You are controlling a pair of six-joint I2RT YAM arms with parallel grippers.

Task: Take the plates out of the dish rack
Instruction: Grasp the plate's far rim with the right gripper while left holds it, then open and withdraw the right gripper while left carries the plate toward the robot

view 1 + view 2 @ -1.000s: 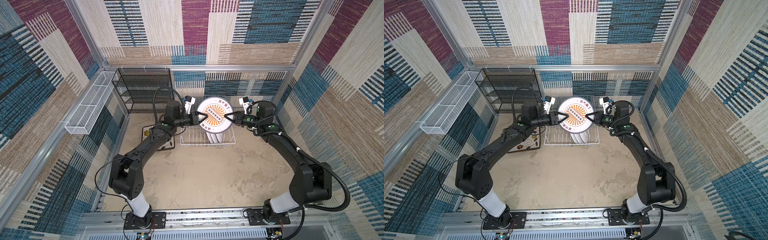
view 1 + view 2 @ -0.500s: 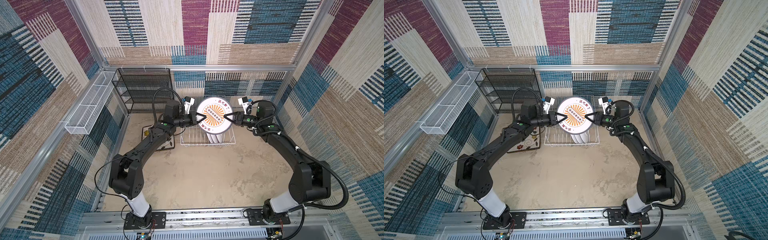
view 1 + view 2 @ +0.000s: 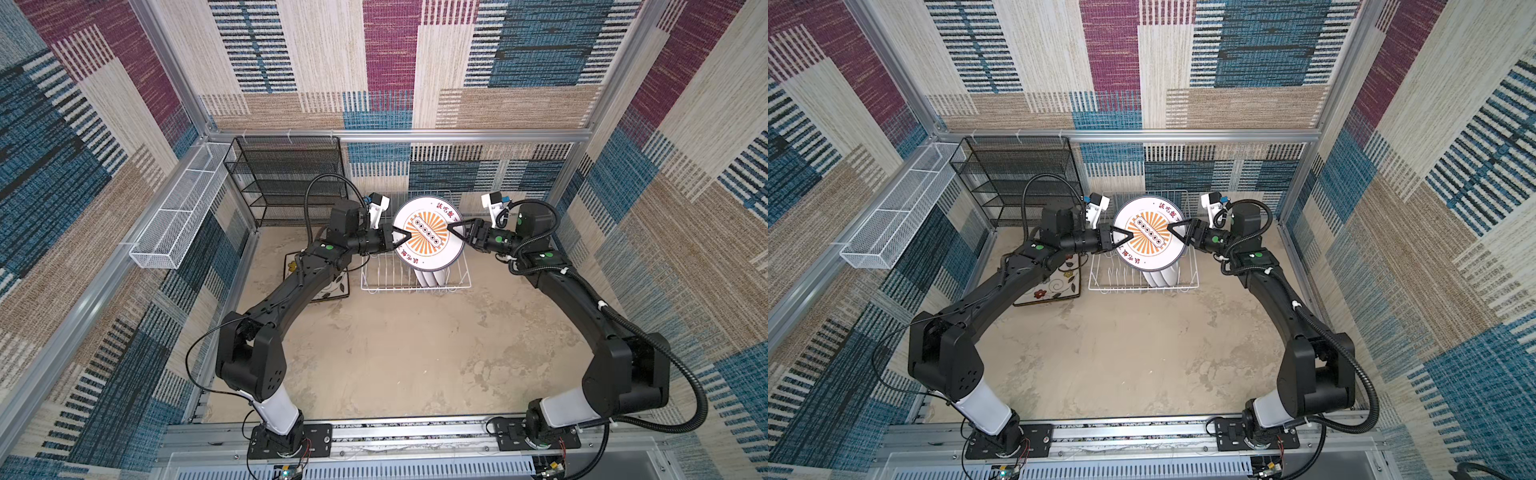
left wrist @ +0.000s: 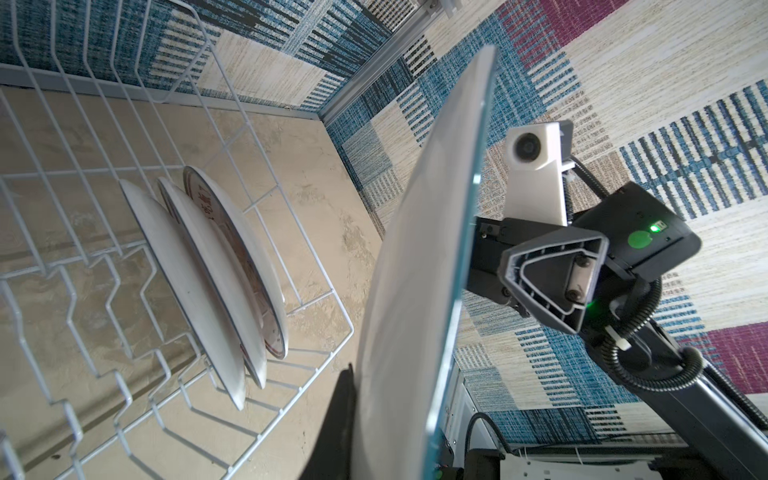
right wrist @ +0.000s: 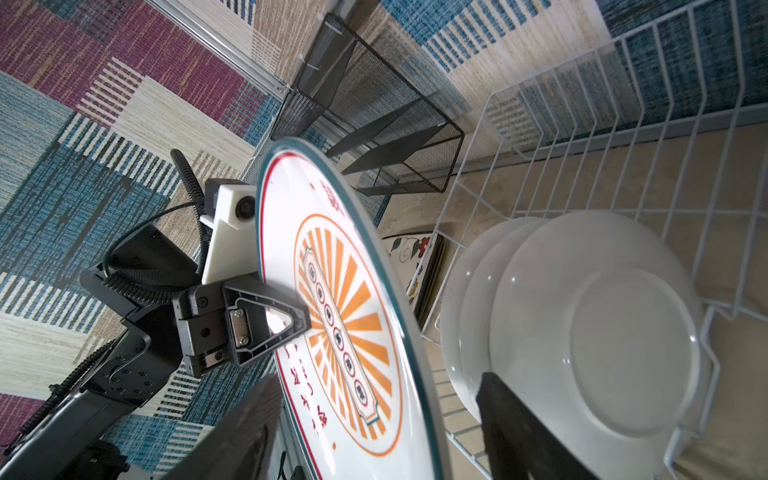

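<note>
A round white plate (image 3: 428,232) with an orange sunburst centre hangs upright above the white wire dish rack (image 3: 386,286). My left gripper (image 3: 405,237) is shut on its left rim. My right gripper (image 3: 455,227) is open, its fingers (image 5: 241,428) straddling the right rim with a gap to the plate (image 5: 340,311). Three more round plates (image 3: 432,276) stand in the rack's right end, showing their white backs (image 5: 582,324) in the right wrist view. Square flowered plates (image 3: 1054,286) lie on the floor left of the rack, partly under my left arm.
A black mesh shelf unit (image 3: 286,178) stands at the back left. A long white mesh basket (image 3: 178,216) hangs on the left wall rail. The rack's (image 4: 291,208) left rows of tines hold nothing. Sandy floor (image 3: 395,353) stretches in front of the rack.
My right gripper's jaws have parted and let go of the plate's right rim. The plate stays in place, held by my left gripper alone.
</note>
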